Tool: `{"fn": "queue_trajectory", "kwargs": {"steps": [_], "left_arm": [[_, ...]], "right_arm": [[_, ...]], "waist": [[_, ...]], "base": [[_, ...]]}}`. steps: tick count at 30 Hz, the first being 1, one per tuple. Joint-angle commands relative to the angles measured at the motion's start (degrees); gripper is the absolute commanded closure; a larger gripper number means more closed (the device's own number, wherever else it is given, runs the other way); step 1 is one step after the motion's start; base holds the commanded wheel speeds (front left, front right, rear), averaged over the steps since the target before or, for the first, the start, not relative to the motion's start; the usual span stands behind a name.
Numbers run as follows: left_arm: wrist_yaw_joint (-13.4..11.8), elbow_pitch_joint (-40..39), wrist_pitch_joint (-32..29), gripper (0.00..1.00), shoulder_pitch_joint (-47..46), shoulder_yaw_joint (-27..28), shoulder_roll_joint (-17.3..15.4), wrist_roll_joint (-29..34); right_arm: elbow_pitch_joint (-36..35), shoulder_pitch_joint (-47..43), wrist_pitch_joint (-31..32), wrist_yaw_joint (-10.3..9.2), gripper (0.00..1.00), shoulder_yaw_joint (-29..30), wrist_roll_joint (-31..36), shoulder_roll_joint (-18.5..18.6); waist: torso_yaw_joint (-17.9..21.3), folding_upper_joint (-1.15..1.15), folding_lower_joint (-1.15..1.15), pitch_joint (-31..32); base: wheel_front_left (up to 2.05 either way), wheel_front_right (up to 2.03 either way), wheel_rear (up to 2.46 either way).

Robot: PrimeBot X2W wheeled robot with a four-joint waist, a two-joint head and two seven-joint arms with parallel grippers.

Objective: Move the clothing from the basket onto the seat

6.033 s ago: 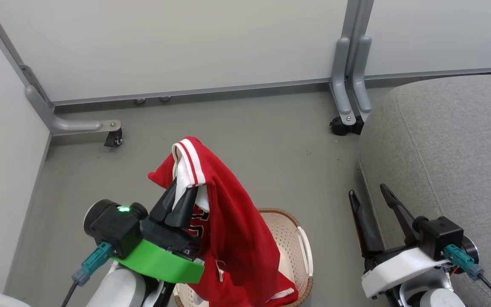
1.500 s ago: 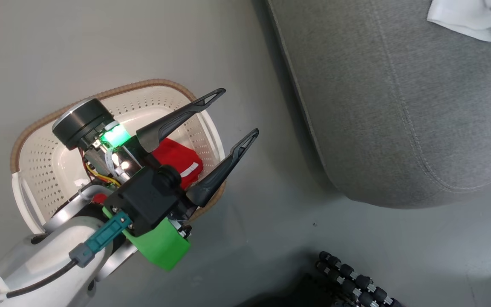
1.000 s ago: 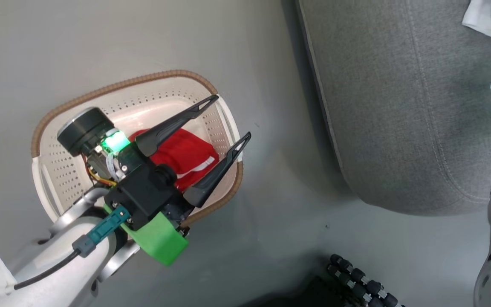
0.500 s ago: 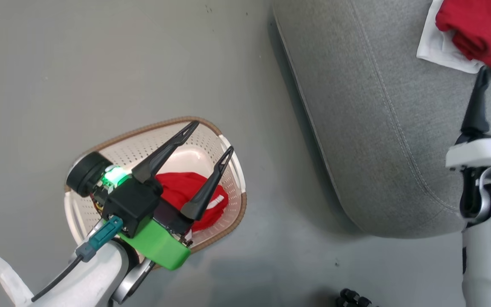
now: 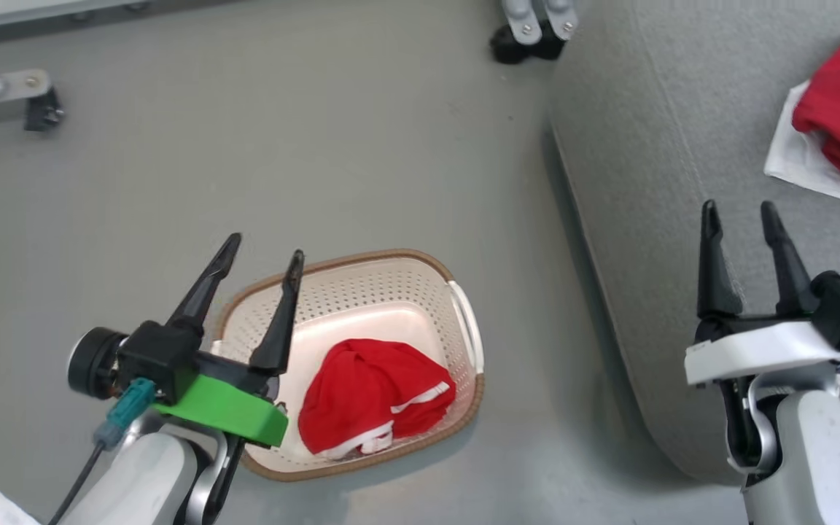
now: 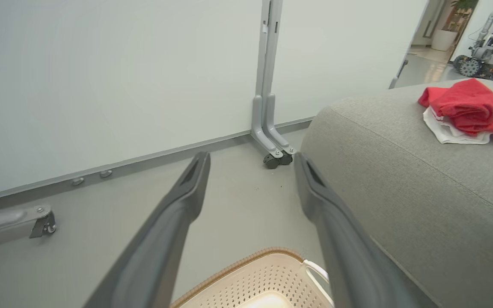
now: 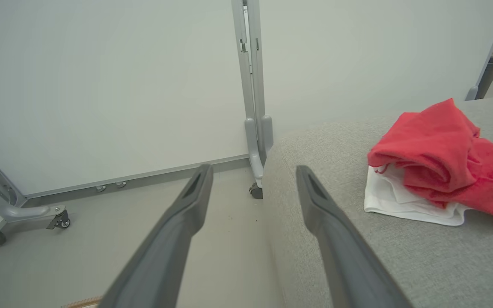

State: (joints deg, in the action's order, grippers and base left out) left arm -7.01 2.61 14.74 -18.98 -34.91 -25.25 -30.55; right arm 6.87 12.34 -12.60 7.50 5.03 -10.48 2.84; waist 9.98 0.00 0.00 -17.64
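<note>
We see the garment (image 5: 839,131) on the seat (image 5: 653,146) cut off at our view's edge, left gripper (image 5: 265,246) and right gripper (image 5: 737,205) both spread empty.

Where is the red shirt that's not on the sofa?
In the head view, the red garment lies bunched in the lower right of the basket, just right of the left gripper, with the grey seat further right.
</note>
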Motion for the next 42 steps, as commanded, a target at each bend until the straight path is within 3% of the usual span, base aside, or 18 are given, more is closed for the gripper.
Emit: {"fn": "queue_trajectory", "kwargs": {"steps": [1,8,16,23,42], "left_arm": [[-0.4,0.8,0.4,0.00,1.6,1.2,0.6,-0.2],[0.0,1.1,0.4,0.00,7.5,12.9,3.4,1.9],[4.3,2.9,0.5,0.00,14.0,21.6,6.0,6.0],[6.6,5.0,0.5,0.00,18.2,23.8,7.6,9.1],[8.5,7.6,0.5,0.00,22.6,25.8,10.7,12.1]], "right_arm": [[-0.6,-1.4,0.3,-0.02,0.00,-0.5,-0.6,0.1],[-2.8,-4.4,2.2,-0.02,0.00,-3.4,0.6,0.1],[-4.9,-7.9,4.6,-0.02,0.00,-4.5,2.6,0.1],[-6.9,-11.8,6.7,-0.02,0.00,-5.5,3.0,0.1],[-10.7,-17.7,9.8,-0.02,0.00,-5.6,2.0,0.1]], "waist": [[-5.5,0.00,0.00,5.1],[-8.8,0.00,0.00,8.7],[-10.1,0.00,0.00,12.4],[-9.3,0.00,0.00,15.4],[-8.5,0.00,0.00,18.9]], "base": [[0.00,0.00,0.00],[0.00,0.00,0.00],[0.00,0.00,0.00],[0.00,0.00,0.00],[0.00,0.00,0.00]]}}
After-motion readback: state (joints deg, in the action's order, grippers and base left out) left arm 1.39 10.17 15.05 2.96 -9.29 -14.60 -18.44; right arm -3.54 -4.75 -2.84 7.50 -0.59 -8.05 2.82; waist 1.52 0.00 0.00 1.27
